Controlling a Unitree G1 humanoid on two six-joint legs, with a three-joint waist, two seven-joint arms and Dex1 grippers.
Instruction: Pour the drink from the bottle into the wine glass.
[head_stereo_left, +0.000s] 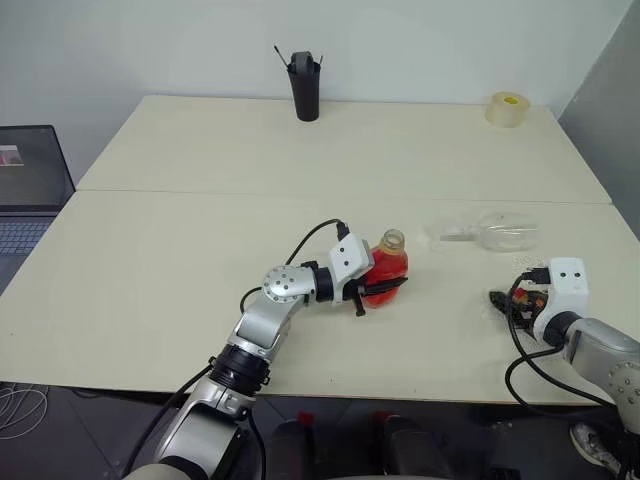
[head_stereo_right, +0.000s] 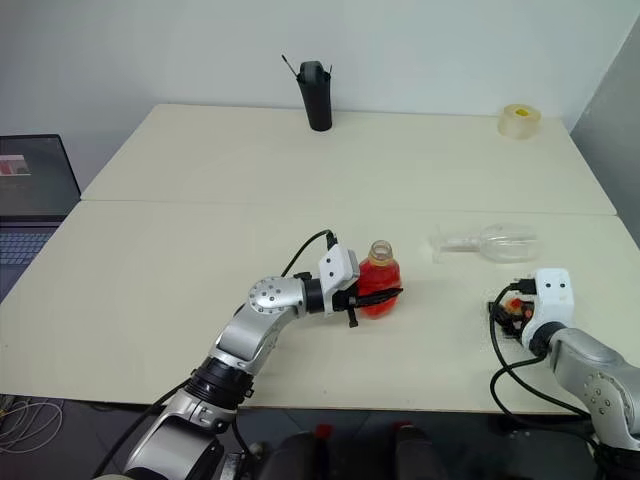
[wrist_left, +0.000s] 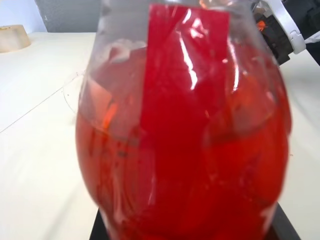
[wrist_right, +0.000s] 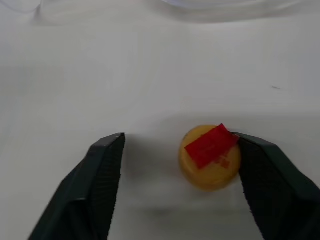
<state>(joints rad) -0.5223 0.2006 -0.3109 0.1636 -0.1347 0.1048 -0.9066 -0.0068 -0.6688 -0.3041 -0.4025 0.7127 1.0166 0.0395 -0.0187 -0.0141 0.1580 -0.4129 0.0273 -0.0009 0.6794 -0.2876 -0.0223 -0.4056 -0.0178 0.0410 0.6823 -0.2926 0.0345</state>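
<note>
The bottle (head_stereo_left: 386, 266) stands upright near the middle of the table, uncapped, with the red drink (wrist_left: 185, 150) filling its rounded body. My left gripper (head_stereo_left: 388, 286) is shut on the bottle's body from the side. The wine glass (head_stereo_left: 495, 233) lies on its side on the table, to the right of the bottle and apart from it. My right gripper (wrist_right: 180, 145) is low over the table near the front right edge, open. The yellow cap (wrist_right: 211, 156) with its red sticker rests on the table between the fingers (wrist_right: 100, 175), close against one of them.
A tall black cup (head_stereo_left: 306, 85) with sticks in it stands at the table's far edge. A roll of tape (head_stereo_left: 508, 108) lies at the far right corner. A laptop (head_stereo_left: 25, 190) sits left of the table. A seam (head_stereo_left: 250, 192) crosses the tabletop.
</note>
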